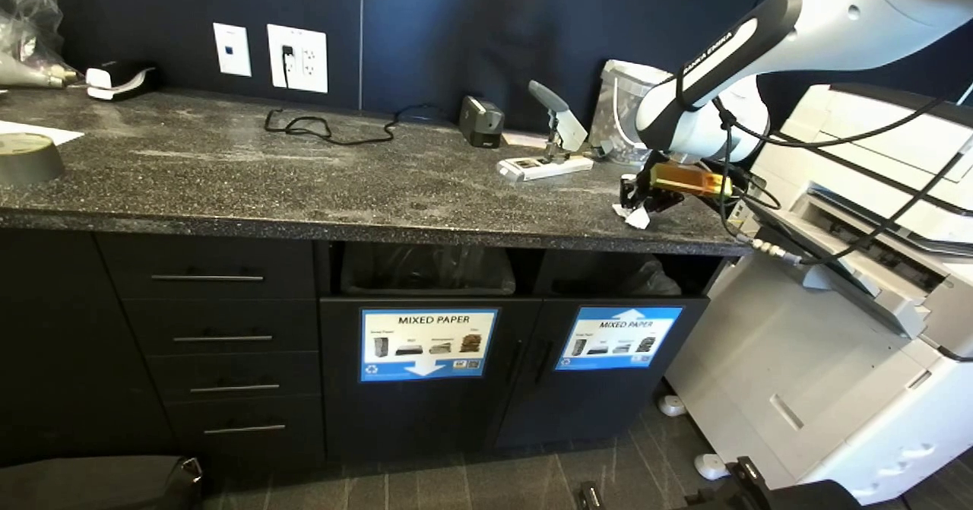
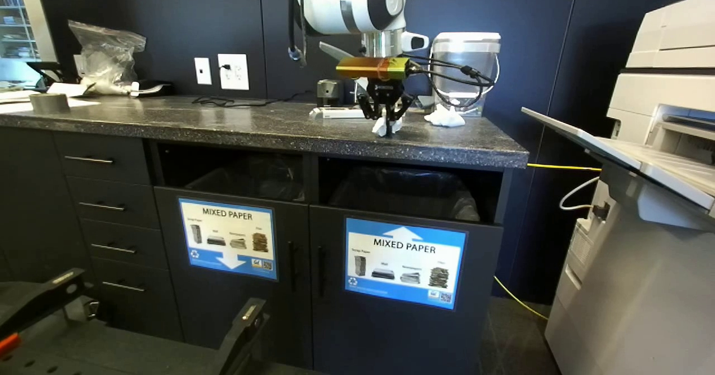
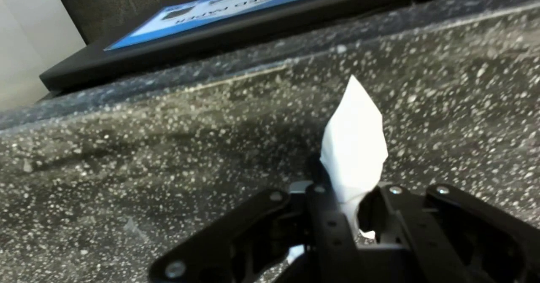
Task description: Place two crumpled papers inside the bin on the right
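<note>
Your bench (image 2: 223,120) stretches across both exterior views, the bin (image 2: 399,330) built in under its right-hand end. Toward the back stands a lidded clear bucket (image 2: 466,62). Your claw (image 2: 387,124) points down near the bench's front edge. The loose crumpled paper (image 2: 445,118) lies on the bench just in front of the bucket. The clamped crumpled paper (image 3: 355,144) is pinched between the claw's jaws, its white tip jutting out in the wrist view.
</note>
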### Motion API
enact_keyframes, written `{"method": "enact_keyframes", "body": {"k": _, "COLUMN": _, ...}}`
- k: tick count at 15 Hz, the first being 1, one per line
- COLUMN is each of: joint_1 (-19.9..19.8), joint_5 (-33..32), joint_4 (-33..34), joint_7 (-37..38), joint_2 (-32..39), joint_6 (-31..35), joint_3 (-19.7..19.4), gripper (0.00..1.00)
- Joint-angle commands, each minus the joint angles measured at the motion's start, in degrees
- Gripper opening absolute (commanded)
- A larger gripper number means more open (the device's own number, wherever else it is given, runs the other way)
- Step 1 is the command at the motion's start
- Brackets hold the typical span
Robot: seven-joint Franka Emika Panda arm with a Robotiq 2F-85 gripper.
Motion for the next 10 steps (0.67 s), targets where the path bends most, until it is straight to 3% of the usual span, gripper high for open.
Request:
{"method": "enact_keyframes", "body": {"k": 1, "joint_1": 1.77, "joint_5": 0.07, "joint_4": -9.23, "joint_7": -1.97, "joint_2": -4.42, "joint_6": -0.97, "joint_3": 0.65, "gripper": 0.02}}
{"method": "enact_keyframes", "body": {"k": 5, "joint_1": 3.72, "joint_5": -0.90, "joint_4": -14.85, "joint_7": -2.13, "joint_2": -7.96, "joint_6": -0.53, "joint_3": 0.40, "gripper": 0.02}}
{"method": "enact_keyframes", "body": {"k": 10, "joint_1": 7.10, "joint_5": -3.87, "joint_4": -22.85, "joint_7": 0.25, "joint_2": -10.90, "joint_6": 6.79, "joint_3": -0.49, "gripper": 0.02}}
